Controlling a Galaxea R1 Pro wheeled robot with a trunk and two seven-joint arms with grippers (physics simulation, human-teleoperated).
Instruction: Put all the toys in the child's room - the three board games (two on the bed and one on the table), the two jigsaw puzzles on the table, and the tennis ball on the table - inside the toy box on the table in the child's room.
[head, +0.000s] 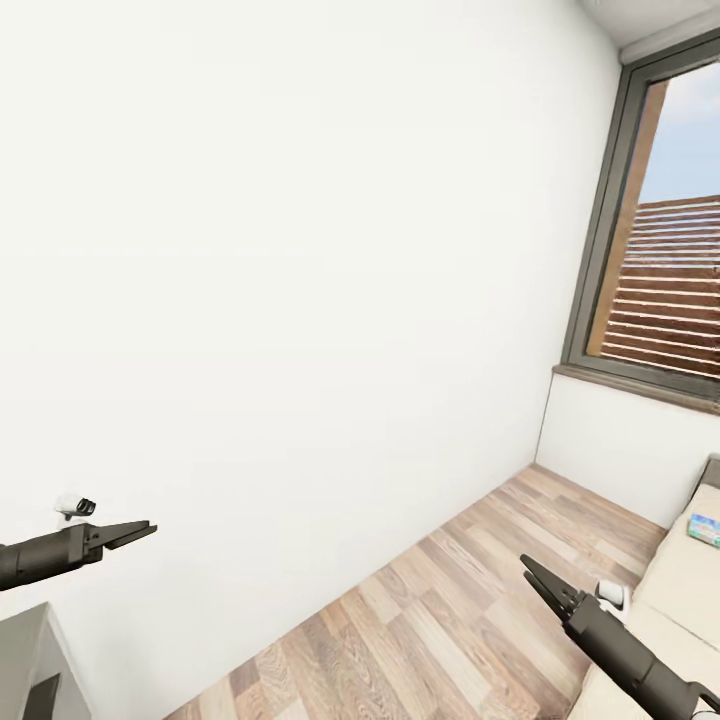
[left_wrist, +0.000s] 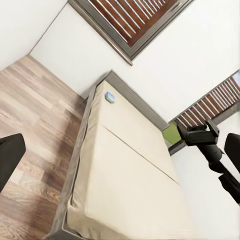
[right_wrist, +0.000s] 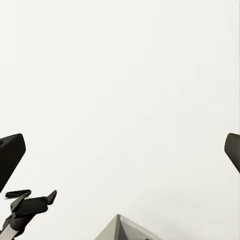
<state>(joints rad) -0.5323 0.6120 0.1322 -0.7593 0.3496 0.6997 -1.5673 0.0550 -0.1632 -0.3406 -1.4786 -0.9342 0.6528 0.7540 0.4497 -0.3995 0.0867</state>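
1. my head camera faces a bare white wall (head: 300, 250) of the child's room, with wood-plank floor (head: 440, 610) running along its foot.
2. the tall dark-framed window (head: 660, 230) stands at the right, with brown slats outside it.
3. my left gripper (head: 128, 533) reaches out low on the left; in the head view its fingers look close together, but in the left wrist view the two dark tips sit at opposite edges, so it is wide apart and holds nothing.
4. my right gripper (head: 533, 574) points up from the lower right; the right wrist view shows its tips likewise spread wide, with nothing between them.
5. the bed (head: 690, 590) shows at the right edge with its beige mattress, and the small blue board game (head: 705, 530) lies on it near the far end.
6. in the left wrist view the same bed (left_wrist: 125, 175) lies lengthwise, grey frame around it, the blue board game (left_wrist: 109, 97) near its far corner by the wall.
7. a corner of the light-grey table (head: 25, 650) shows at the lower left, below my left arm.
8. i cannot see whether other toys lie on the bed.
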